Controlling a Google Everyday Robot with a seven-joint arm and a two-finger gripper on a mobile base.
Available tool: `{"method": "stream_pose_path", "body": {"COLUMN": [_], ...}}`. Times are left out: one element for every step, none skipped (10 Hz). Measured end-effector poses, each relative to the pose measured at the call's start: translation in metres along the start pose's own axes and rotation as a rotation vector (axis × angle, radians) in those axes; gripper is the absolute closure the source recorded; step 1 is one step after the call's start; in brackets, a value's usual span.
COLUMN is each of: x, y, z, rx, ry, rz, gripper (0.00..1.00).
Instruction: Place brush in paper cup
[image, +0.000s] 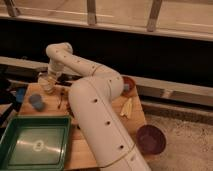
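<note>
A large white jointed robot arm (100, 115) with round holes along its casing reaches from the lower right across a light wooden table (95, 150) toward its far left corner. At the arm's end, the gripper (49, 80) hangs just above the small whitish-cream paper cup (46, 85), which stands upright near the far left edge of the table. The jaws are closed; whether they are clamped on anything cannot be made out, since the gripper and the cup overlap in this view. A slim dark stick-like object (60, 98), possibly the long black-handled brush, lies flat on the wood just beside the cup, on its right, pointing toward the near edge; its head cannot be made out.

A small blue-grey cup (35, 101) stands on the table nearer the camera than the paper cup, a little to its left. A green rectangular plastic tray (35, 145) sits at the near left corner of the table. To the right of the arm, a dark reddish-brown bowl (129, 86) rests near the far right edge, and a few pale yellowish sticks (126, 107) lie on the wood just in front of it. A round dark maroon bowl (151, 139) sits on the speckled floor just beside the table's right side.
</note>
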Motion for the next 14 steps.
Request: {"method": "stream_pose_path", "body": {"x": [0.002,0.002,0.0,0.001,0.002,0.002,0.0,-0.002,-0.001,0.0,0.001,0.0,-0.001,-0.002], "y": [0.002,0.005,0.008,0.011,0.012,0.015,0.016,0.018,0.018,0.018,0.018,0.018,0.019,0.018], "z": [0.003,0.006,0.008,0.009,0.009,0.01,0.011,0.012,0.012,0.012,0.012,0.013,0.013,0.013], "rx": [-0.02,-0.042,-0.051,-0.061,-0.066,-0.071,-0.073,-0.077,-0.077,-0.079,-0.079,-0.08,-0.08,-0.079], "ry": [0.006,0.012,0.016,0.021,0.025,0.028,0.031,0.035,0.037,0.04,0.042,0.043,0.044,0.044], "rz": [-0.006,-0.015,-0.022,-0.03,-0.034,-0.04,-0.046,-0.05,-0.05,-0.048,-0.046,-0.044,-0.043,-0.041], "gripper": [1.0,1.0,1.0,1.0,1.0,1.0,0.99,0.93,0.85,0.75,0.63,0.53,0.44,0.32]}}
